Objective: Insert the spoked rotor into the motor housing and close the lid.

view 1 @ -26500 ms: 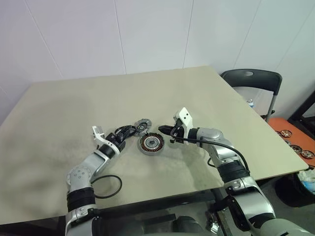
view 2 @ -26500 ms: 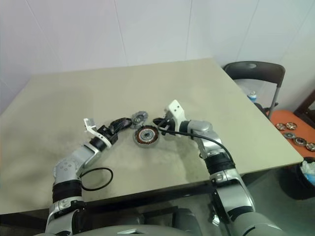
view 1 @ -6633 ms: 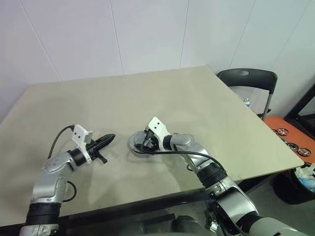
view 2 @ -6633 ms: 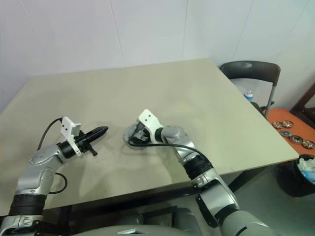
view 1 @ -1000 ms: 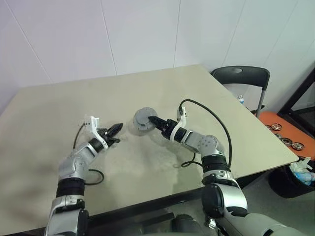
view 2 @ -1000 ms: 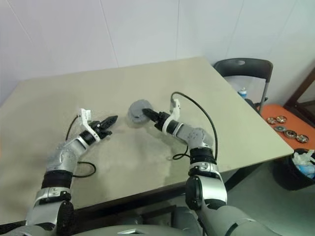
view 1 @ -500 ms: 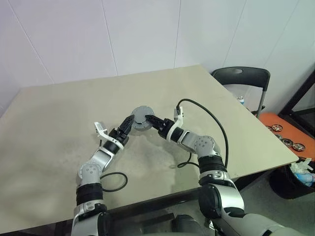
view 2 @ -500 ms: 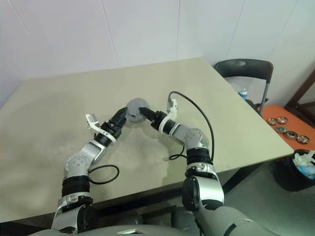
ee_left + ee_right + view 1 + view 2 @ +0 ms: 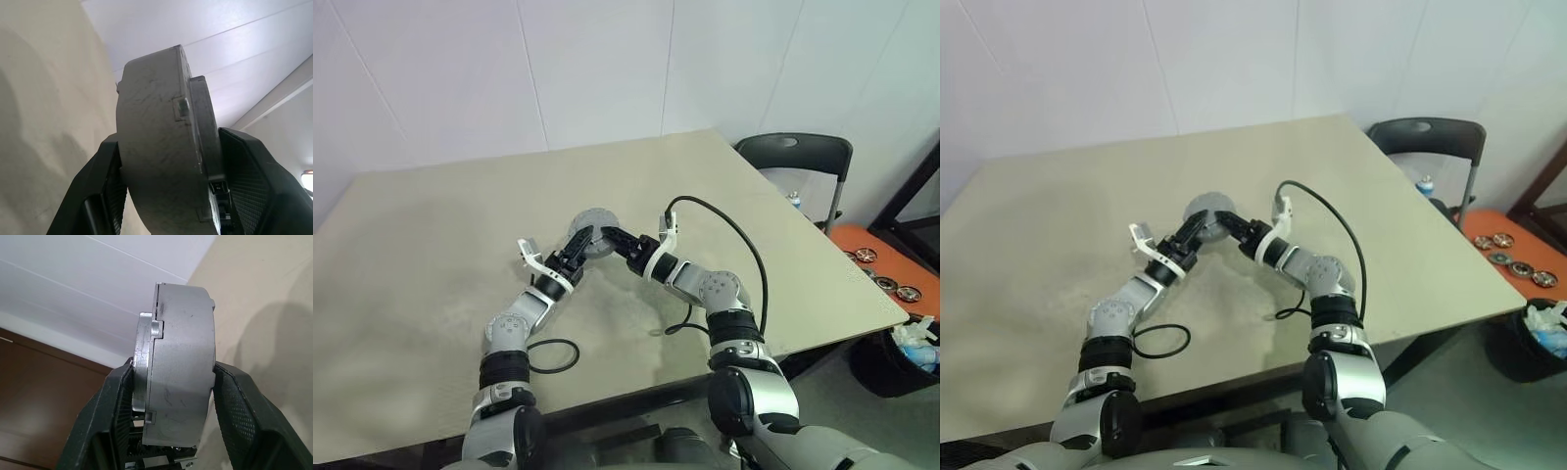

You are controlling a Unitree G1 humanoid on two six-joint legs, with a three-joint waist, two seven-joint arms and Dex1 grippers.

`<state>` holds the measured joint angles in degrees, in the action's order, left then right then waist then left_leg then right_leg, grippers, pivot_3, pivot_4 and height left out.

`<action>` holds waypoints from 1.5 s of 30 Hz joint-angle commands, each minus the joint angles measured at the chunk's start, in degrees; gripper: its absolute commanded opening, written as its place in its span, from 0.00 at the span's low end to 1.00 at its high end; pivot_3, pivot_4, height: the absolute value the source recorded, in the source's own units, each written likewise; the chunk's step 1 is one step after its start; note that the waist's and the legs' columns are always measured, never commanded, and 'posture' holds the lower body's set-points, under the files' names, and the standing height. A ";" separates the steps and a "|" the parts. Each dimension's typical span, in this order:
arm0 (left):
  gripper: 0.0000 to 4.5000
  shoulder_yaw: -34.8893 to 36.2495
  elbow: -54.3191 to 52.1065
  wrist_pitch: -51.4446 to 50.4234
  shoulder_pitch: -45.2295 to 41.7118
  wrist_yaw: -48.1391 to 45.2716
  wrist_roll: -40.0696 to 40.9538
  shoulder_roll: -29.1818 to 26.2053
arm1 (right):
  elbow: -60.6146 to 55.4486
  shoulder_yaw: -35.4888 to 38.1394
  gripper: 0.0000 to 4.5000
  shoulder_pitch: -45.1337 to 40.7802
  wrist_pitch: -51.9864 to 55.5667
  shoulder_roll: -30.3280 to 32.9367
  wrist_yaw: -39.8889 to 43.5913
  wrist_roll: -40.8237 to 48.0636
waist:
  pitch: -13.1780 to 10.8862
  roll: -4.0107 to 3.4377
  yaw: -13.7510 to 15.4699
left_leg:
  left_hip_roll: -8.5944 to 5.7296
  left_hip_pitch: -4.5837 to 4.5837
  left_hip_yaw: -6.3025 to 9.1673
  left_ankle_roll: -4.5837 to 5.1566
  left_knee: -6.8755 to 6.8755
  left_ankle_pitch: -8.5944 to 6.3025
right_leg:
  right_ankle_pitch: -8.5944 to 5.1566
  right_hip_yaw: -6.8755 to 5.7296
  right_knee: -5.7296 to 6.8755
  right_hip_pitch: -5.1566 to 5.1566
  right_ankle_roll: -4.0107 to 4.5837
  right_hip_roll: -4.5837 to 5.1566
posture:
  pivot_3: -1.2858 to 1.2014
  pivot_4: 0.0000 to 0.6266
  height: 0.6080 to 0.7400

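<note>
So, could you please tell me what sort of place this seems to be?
Probably a robotics lab or workshop: a bare beige table against white panelled walls, a folding chair beside it, and small wheel-like parts on an orange surface.

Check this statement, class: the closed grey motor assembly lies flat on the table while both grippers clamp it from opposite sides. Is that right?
Not quite. The motor assembly is lifted off the table and held face up, as both wrist views show. The rest holds: the left gripper and the right gripper each have a finger on either face of it.
</note>
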<state>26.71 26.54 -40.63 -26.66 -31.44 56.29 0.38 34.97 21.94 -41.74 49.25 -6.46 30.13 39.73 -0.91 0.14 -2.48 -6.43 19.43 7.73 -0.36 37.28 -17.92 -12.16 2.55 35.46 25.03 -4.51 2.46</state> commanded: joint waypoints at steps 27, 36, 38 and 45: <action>0.47 15.34 3.74 21.13 -7.51 8.24 6.05 -0.53 | 0.67 -1.79 1.00 -4.07 1.10 -0.33 0.60 5.60 | 0.01 0.04 0.01 | 0.04 0.02 -0.02 -0.16 -0.03 0.08 | 0.01 0.02 0.01 0.06 0.01 -0.02 | 0.52 0.00 1.00; 0.47 20.09 13.07 39.24 -7.15 14.56 -0.56 -7.30 | 0.92 -3.26 1.00 -4.03 0.80 -0.11 1.00 4.69 | 0.05 0.15 -0.05 | -0.03 0.04 -0.02 -0.16 0.02 0.09 | 0.01 0.02 -0.05 0.03 0.01 0.03 | 0.52 0.00 1.00; 0.47 19.93 16.01 40.82 -6.84 15.82 -2.19 -8.91 | 1.09 -3.42 1.00 -4.18 0.63 -0.04 1.13 4.49 | 0.06 0.16 -0.11 | -0.02 0.02 -0.03 -0.16 0.01 0.09 | 0.01 0.02 -0.02 0.03 0.01 0.00 | 0.52 0.00 1.00; 0.47 19.12 18.64 42.37 -6.89 17.34 -4.28 -9.51 | 1.63 -3.77 1.00 -4.37 0.16 0.13 1.50 3.93 | 0.08 0.19 -0.13 | -0.02 0.00 -0.03 -0.14 0.03 0.08 | 0.01 0.02 0.04 0.03 0.01 0.01 | 0.52 0.00 1.00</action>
<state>45.82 46.04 0.19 -32.31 -14.38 52.65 -8.00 36.77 18.43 -44.05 49.97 -6.18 30.77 43.43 -0.83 0.32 -2.61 -6.44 19.43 7.69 -0.50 37.30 -17.83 -12.15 2.58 35.51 25.06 -4.50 2.47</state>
